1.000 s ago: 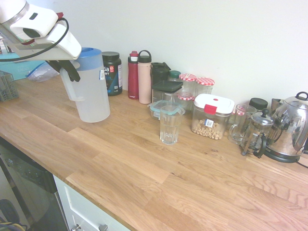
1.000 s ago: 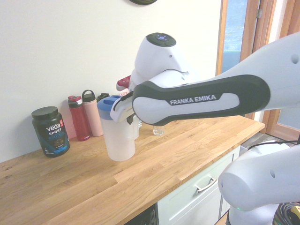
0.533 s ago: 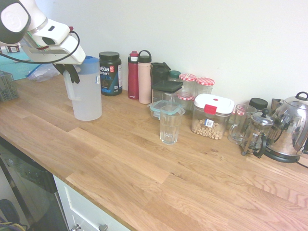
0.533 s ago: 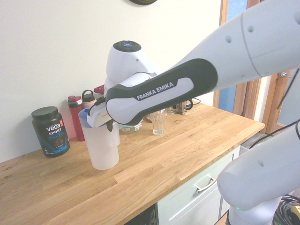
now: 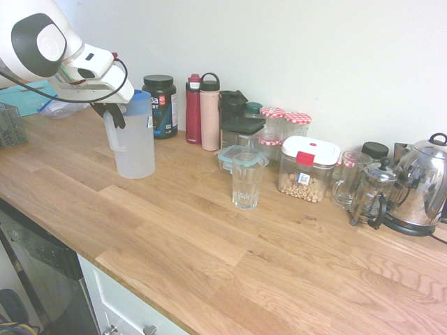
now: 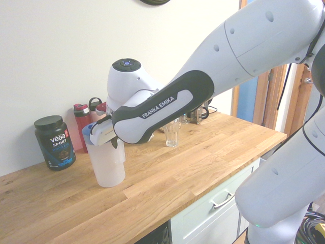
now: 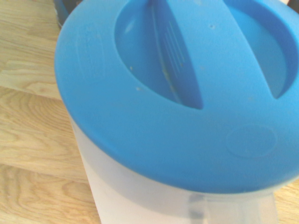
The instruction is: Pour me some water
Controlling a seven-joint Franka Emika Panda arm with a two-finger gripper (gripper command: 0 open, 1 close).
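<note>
Home kitchen. Evidence: long wood-plank countertop (image 5: 230,237) running across the frame w/ white cabinet fronts (image 5: 122,303) + metal handles below at lower left, plain white wall behind. Row of household stuff along the wall: steel kettle (image 5: 421,185) at far right, French press (image 5: 374,193) just beside it, glass mug (image 5: 347,179), clear food container w/ red-white lid (image 5: 306,167) holding dry food, jars w/ red checked lids (image 5: 283,122) mid-frame, red bottle (image 5: 193,109) + pink bottle (image 5: 209,112) side by side, black protein tub (image 5: 160,106) at upper left. Drinking glass (image 5: 246,180) stands alone mid-counter. Second ext view: wooden door frame (image 6: 277,71) at upper right, same counter + cabinet drawer (image 6: 218,203) at lower centre.
</note>
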